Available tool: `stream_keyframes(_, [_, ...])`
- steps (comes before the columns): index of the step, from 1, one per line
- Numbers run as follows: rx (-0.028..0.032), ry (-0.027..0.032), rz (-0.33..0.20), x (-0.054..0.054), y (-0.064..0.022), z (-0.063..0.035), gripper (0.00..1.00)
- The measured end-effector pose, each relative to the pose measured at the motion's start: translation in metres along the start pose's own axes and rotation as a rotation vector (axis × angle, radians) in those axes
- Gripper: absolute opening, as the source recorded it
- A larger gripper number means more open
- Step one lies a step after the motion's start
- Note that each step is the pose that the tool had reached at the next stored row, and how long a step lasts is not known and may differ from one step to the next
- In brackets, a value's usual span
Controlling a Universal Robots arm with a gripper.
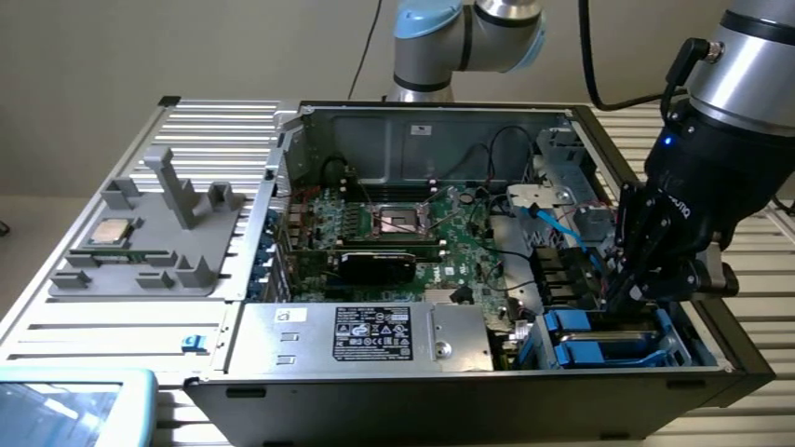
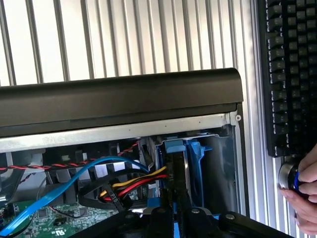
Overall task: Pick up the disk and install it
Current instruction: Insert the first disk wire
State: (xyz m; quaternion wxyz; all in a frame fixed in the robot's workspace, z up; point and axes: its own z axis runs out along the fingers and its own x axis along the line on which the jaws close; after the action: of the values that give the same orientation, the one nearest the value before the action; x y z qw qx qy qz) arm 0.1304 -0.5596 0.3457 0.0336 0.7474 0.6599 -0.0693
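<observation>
Now, the claw: the black two-fingered gripper [image 1: 628, 296] [image 2: 177, 207] hangs over the drive corner of the open black computer case [image 1: 497, 396] [image 2: 119, 94], jaws narrow and pinched on the disk.
Disk: a flat grey hard drive [image 2: 176, 171] with a blue plastic rail; it sits between the fingers, inside the case's blue plastic drive bay [image 1: 609, 340] [image 2: 210, 158], close to the case's dark outer wall.
Heading: it's turned edge-on, thin side up toward the wrist camera, flat faces toward the bay's side walls; the long axis seems to run down into the bay.
Hard to make out: the label face is turned away, and the lower end is lost in the bay, so how deep it sits I cannot tell. From the exterior view the gripper body covers the disk.
Inside the case: green motherboard [image 1: 410, 233] mid-floor, large silver box with a black label [image 1: 360, 335] along the near wall, a light-blue data cable [image 2: 59, 186] looping beside the bay.
Outside the case: a grey moulded fixture tray [image 1: 149, 251] with a small square silver chip [image 1: 114, 230] on it, on the side far from the bay; a black keyboard [image 2: 287, 74] past the bay-side wall, cut off at the frame edge.
Person: a hand [image 2: 304, 191] beside the keyboard's end, fingers on a round silver knob [image 2: 286, 174], partly out of frame.
</observation>
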Motion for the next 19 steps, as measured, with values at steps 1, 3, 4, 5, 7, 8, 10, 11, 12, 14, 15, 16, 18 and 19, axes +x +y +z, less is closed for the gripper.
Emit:
stream_keyframes(1, [0.0001,0.0002,0.0,0.0,0.0,-0.0002,0.16])
stream_keyframes(3, [0.0002,0.0013,0.0,0.0,0.0,-0.0003,0.16])
stream_keyframes(4, [0.0002,0.002,0.0,0.0,0.0,-0.0003,0.16])
stream_keyframes(5, [0.0004,0.0027,0.0,0.0,0.0,-0.0004,0.16])
stream_keyframes(7, [0.0005,0.0041,0.0,0.0,0.0,-0.0004,0.16])
stream_keyframes(8, [0.0006,0.0051,0.0,0.0,0.0,-0.0004,0.16])
stream_keyframes(10, [0.0008,0.0065,0.0,-0.0001,0.0,-0.0003,0.16])
stream_keyframes(11, [0.0009,0.0073,0.0,0.0,0.0,-0.0004,0.16])
stream_keyframes(12, [0.001,0.008,0.0,-0.0001,0.0,-0.0004,0.16])
stream_keyframes(14, [0.0012,0.0096,-0.001,0.0,0.0,-0.0004,0.16])
stream_keyframes(15, [0.0013,0.0104,-0.001,-0.0001,0.0,-0.0004,0.16])
stream_keyframes(16, [0.0014,0.0111,-0.001,-0.0001,0.0,-0.0004,0.16])
stream_keyframes(18, [0.0016,0.0127,-0.001,-0.0001,0.0,-0.0003,0.16])
stream_keyframes(19, [0.0016,0.0134,-0.001,-0.0001,0.0,-0.0004,0.16])
